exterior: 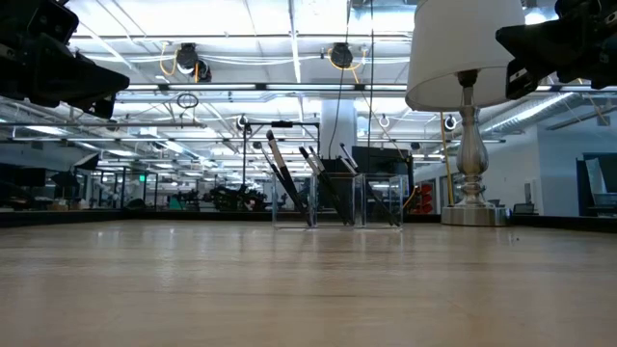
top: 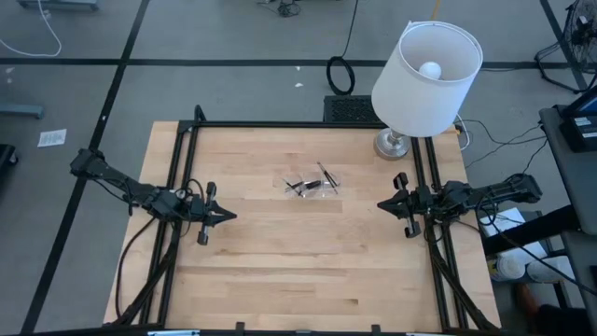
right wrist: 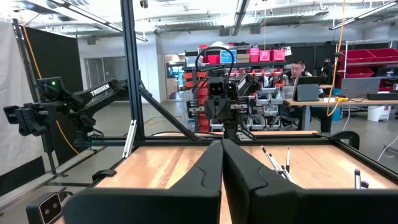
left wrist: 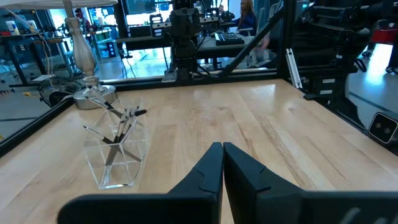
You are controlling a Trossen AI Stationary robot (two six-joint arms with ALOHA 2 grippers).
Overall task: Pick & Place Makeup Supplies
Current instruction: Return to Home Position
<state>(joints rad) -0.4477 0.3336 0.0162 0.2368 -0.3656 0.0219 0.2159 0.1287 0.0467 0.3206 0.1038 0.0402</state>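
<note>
Standing tilted in the organizer (top: 328, 193) at mid-table, the sticks (top: 308, 183) lean on its clear walls, tips up. No stick shows loose on the table (top: 280, 271).

Judgement: sorting looks complete, and the step in hand is the return to rest.

To do it well:
- Bring each arm to its own side, with no sweep across the middle.
- Hold the wrists high enough to pass over the stick tips.
- Keep the right arm off the lamp (top: 424, 75) at the far right corner.
- Carry nothing; confirm the fingers are empty before parking.

Left gripper (top: 227, 216): near the table's left side, well apart from the organizer and pointed toward it. In the left wrist view its fingers (left wrist: 208, 171) are pressed together with nothing between them, above the wood and not touching it.

Right gripper (top: 381, 203): near the right side, facing the centre. In the right wrist view its fingers (right wrist: 208, 165) are likewise pressed together, empty, and clear of the table.
</note>
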